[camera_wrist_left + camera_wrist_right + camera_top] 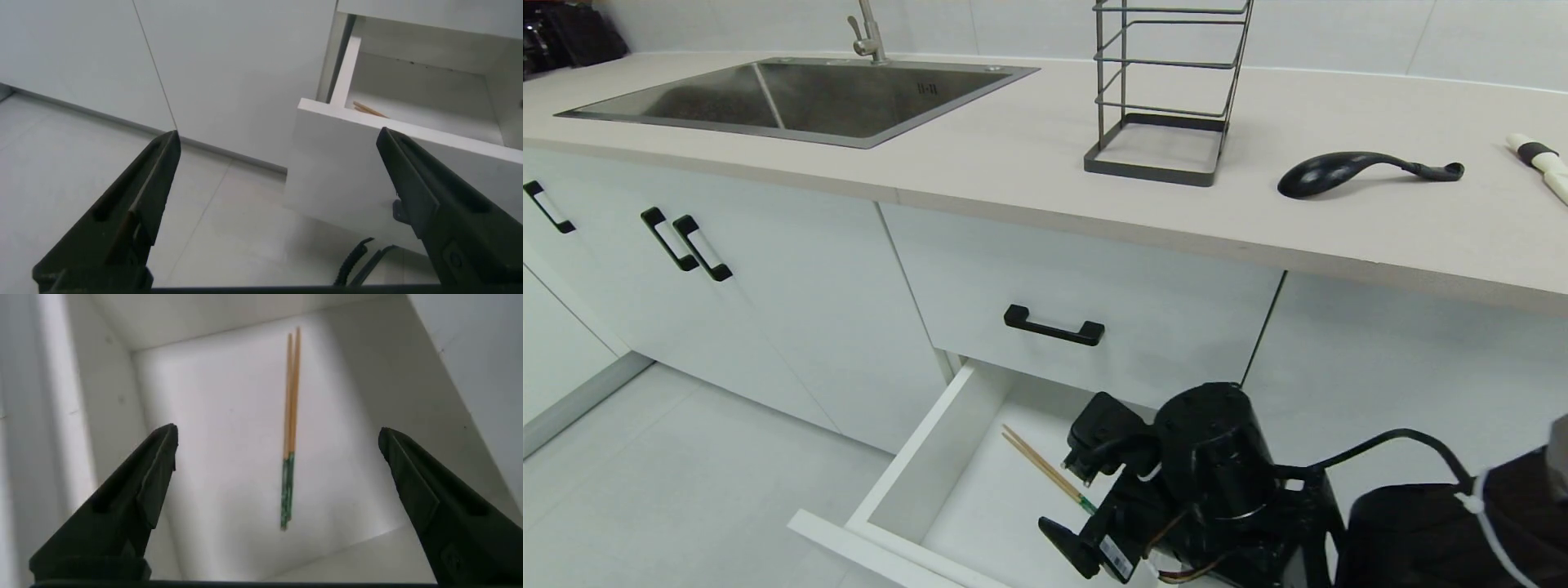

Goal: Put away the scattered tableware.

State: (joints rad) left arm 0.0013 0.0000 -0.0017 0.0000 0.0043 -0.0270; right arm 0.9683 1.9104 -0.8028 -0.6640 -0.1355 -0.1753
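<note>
- Down in the open drawer (pixel 931 457), two chopsticks (pixel 288 449) lie flat, side by side, on its floor, away from the side walls.
- The right gripper (pixel 1086 498) hangs just above them. Its jaws are wide open and hold nothing.
- The left gripper (pixel 278 139) is low, outside the drawer's front corner, over the floor. It is open too, and empty.
- Up on the counter (pixel 1013 155), a black spoon (pixel 1327 173) lies near the front edge, beside a wire rack (pixel 1147 174).
- A white-handled thing with a black band (pixel 1543 159) lies farther along, toward the counter's right end. I cannot tell what it is.
- I think the chopsticks are put away now, so that step looks done.
- Next, the right arm should lift out of the drawer, keep clear of the shut drawer above, and reach the spoon.
- The spoon's handle is thin and curved, so the jaws must close right on it.
</note>
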